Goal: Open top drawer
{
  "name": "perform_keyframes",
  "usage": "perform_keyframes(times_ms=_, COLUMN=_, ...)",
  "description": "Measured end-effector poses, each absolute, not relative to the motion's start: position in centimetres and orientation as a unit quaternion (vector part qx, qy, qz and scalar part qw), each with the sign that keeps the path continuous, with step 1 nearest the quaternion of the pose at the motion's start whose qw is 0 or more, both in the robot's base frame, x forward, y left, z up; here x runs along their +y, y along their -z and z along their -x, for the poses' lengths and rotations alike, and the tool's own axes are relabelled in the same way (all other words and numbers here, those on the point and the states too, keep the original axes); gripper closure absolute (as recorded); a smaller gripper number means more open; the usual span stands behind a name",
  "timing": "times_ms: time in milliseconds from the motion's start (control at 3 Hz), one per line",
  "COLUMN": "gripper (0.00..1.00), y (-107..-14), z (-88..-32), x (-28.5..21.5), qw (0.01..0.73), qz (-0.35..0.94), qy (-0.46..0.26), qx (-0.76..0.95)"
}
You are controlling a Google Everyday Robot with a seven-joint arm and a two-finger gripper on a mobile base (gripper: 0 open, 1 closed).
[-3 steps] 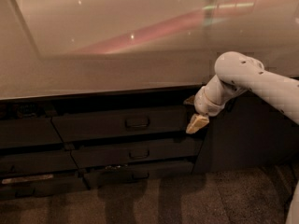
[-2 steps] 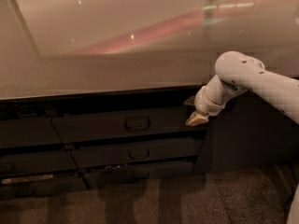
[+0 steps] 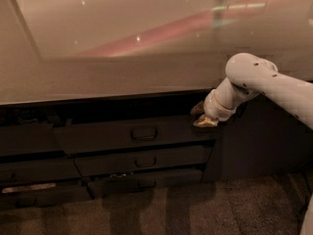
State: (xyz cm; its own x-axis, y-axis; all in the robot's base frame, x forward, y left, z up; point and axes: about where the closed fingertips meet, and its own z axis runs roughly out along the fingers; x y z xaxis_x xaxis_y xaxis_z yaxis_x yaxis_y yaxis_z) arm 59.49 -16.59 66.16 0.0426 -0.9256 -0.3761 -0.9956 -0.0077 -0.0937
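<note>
The top drawer (image 3: 98, 137) is a wide dark grey front under the counter edge, with a small dark loop handle (image 3: 144, 133) at its centre. Its front stands forward of the cabinet, with a dark gap above it. My gripper (image 3: 203, 116) is at the drawer's upper right corner, at the end of my white arm (image 3: 264, 84) that reaches in from the right. It is well right of the handle, close to the drawer's top edge.
Two shallower, narrower dark drawers (image 3: 142, 161) with similar handles sit below the top one. Plain dark drawer fronts (image 3: 29, 146) stand at the left. A pale glossy countertop (image 3: 122, 48) overhangs everything. Speckled floor (image 3: 171, 209) lies in front.
My gripper has closed at the drawer's top right corner. The drawer front has come slightly forward.
</note>
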Motion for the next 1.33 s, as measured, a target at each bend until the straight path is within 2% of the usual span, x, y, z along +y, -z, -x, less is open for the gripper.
perform_keyframes(times_ms=1333, gripper=1.00, y=-67.6, z=-58.2, x=-16.3, qw=0.169, qz=0.704, qy=-0.104, qx=0.682)
